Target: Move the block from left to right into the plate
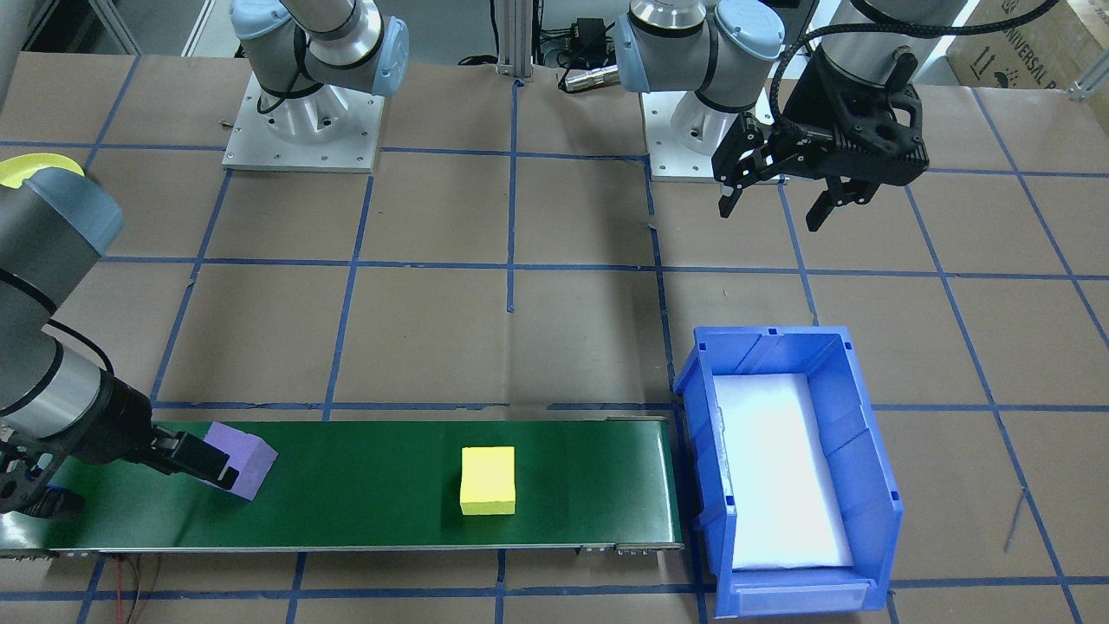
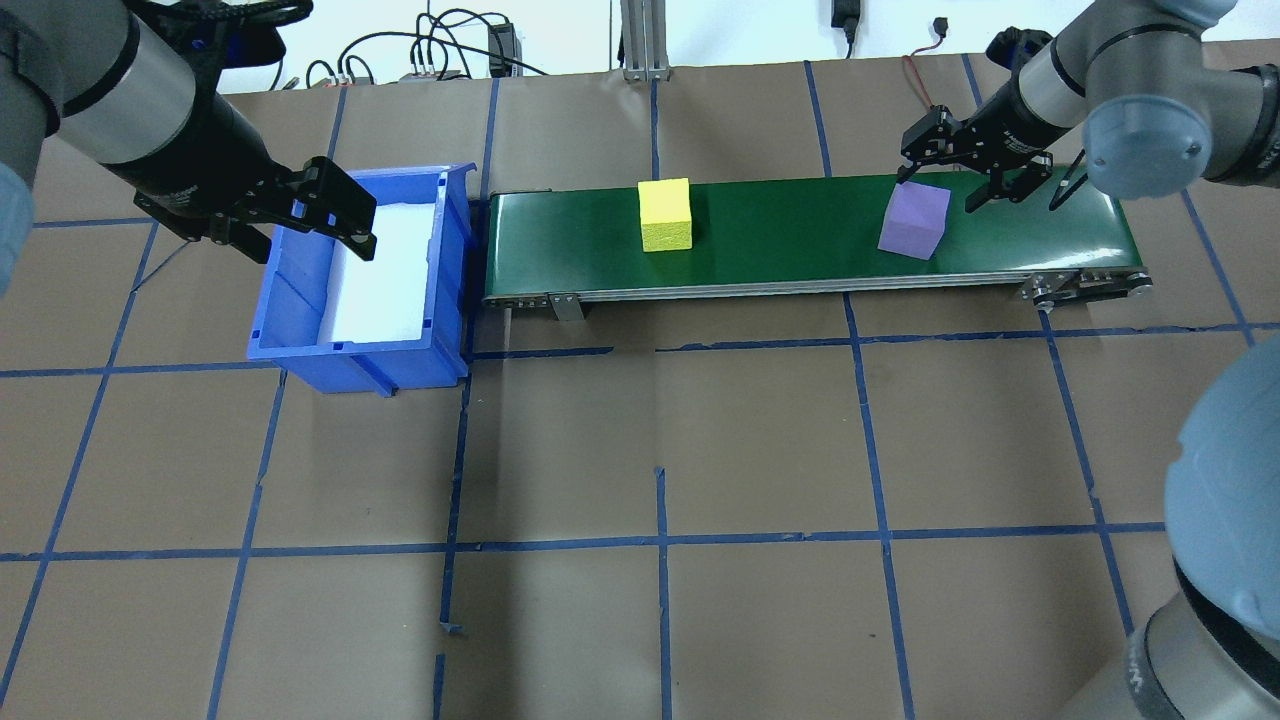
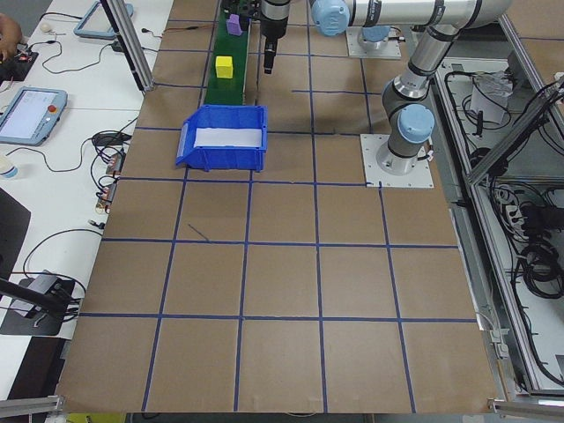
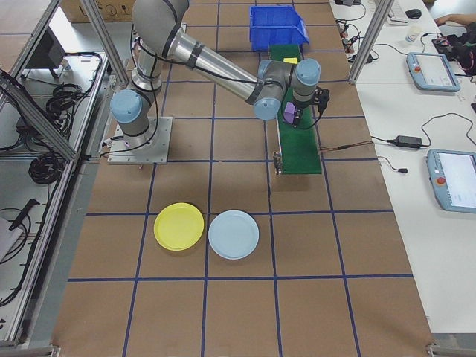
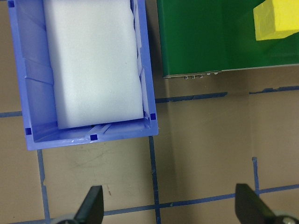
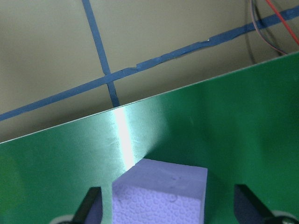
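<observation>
A purple block (image 2: 915, 222) rests on the green conveyor belt (image 2: 800, 230) near its right end. My right gripper (image 2: 938, 190) is open and low over that block. In the right wrist view the block (image 6: 161, 196) lies between the spread fingers (image 6: 91, 203) with gaps on both sides. A yellow block (image 2: 665, 214) sits mid-belt. The yellow plate (image 4: 178, 227) and a light blue plate (image 4: 233, 234) lie on the table to the robot's right. My left gripper (image 2: 320, 205) hangs open and empty over the bare table beside the blue bin (image 2: 300, 350).
The blue bin (image 1: 858, 407), lined with white foam, stands against the belt's left end. Both arm bases (image 1: 303, 121) are bolted at the robot's side of the table. The yellow plate's edge (image 1: 26, 165) peeks out behind the right arm in the front-facing view.
</observation>
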